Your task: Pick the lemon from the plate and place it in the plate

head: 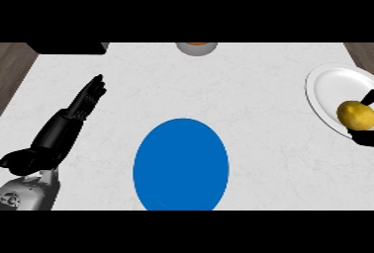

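Note:
A yellow lemon [355, 113] lies on a white plate [330, 86] at the counter's right edge. My right hand [363, 135] shows only partly at that edge, with dark fingers above and below the lemon, curled round it. A blue plate [181, 165] sits in the middle near the front, with nothing on it. My left hand [64, 127] rests at the left, fingers straight and pointing away, holding nothing.
A grey cup with an orange inside [196, 48] stands at the back edge, cut off by the view. A dark object [70, 48] sits at the back left corner. Wood floor shows past the white marble counter on both sides.

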